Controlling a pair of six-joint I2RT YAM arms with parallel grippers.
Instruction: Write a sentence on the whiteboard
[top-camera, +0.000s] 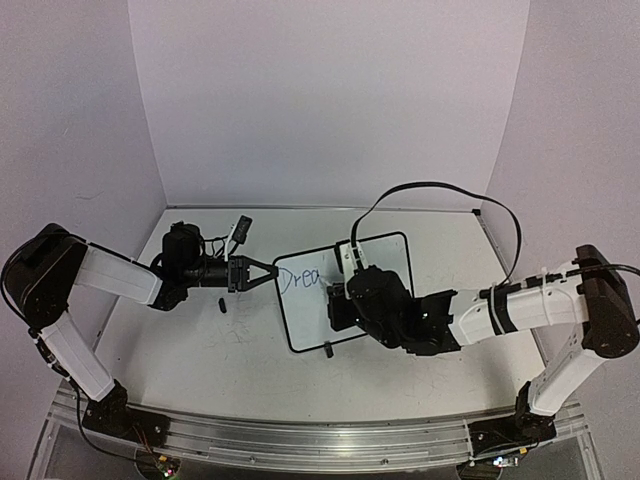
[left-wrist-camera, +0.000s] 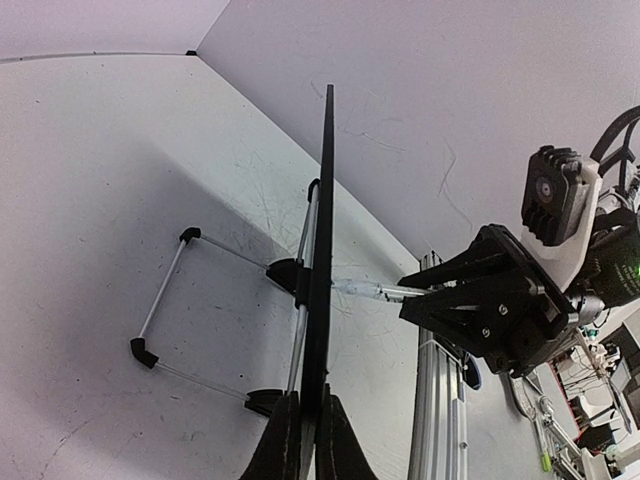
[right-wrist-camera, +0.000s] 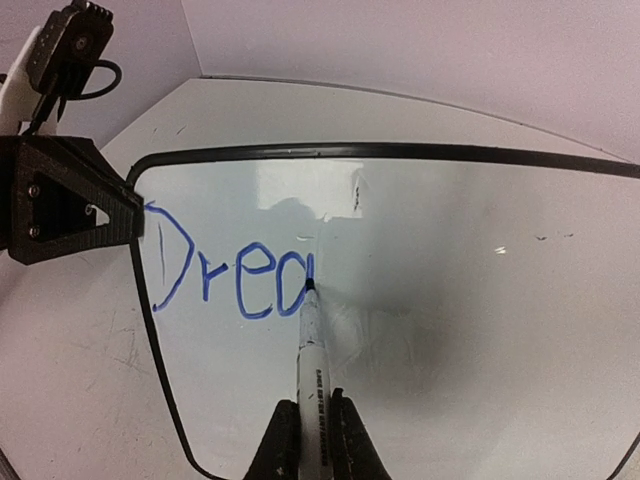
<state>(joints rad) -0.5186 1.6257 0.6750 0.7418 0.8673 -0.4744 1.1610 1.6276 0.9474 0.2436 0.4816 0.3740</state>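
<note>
My left arm reaches rightward, left gripper (top-camera: 268, 272) pinched shut on the whiteboard (right-wrist-camera: 450, 300)'s left edge. My right arm stretches leftward, wrist angled down, right gripper (right-wrist-camera: 312, 412) clamped around a marker (right-wrist-camera: 311, 350).

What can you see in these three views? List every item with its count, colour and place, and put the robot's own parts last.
whiteboard: one, white with black frame, middle of the table
writing: "Drea", blue, left part of the board
marker: one, pale barrel, dark tip, touching the board at the last letter
stand: one, silver wire with black ends, behind the board
small piece: one, black, on the table left of the board; unclear what it is
table: one, white, scuffed
rail: one, silver, near table edge
left gripper: black, shut on the board's edge
right gripper: black, shut on the marker
</note>
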